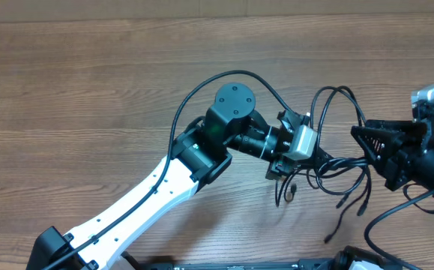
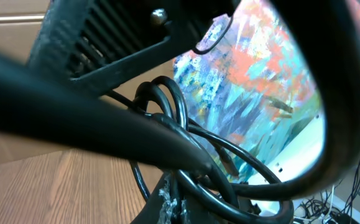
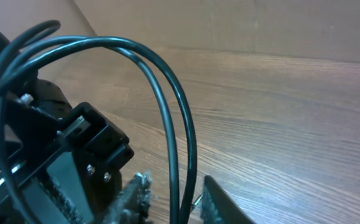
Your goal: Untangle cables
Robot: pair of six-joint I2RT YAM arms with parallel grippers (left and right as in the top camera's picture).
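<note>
The right jaws stand slightly apart with two strands of the cables (image 3: 192,162) running down between them; whether they bite, I cannot tell. The left jaws are pressed together, pinching the bundle just at 8 o'clock of the right ones. From there, loops arc toward 12 o'clock and loose plug ends (image 1: 327,238) trail off toward 5 o'clock over the surface (image 1: 89,75). The cords look light, limp and smooth-skinned, so I reckon they slip from a weak pinch and the plugs snag in loops. A single strand close behind a plug seems the best place to hold.
</note>
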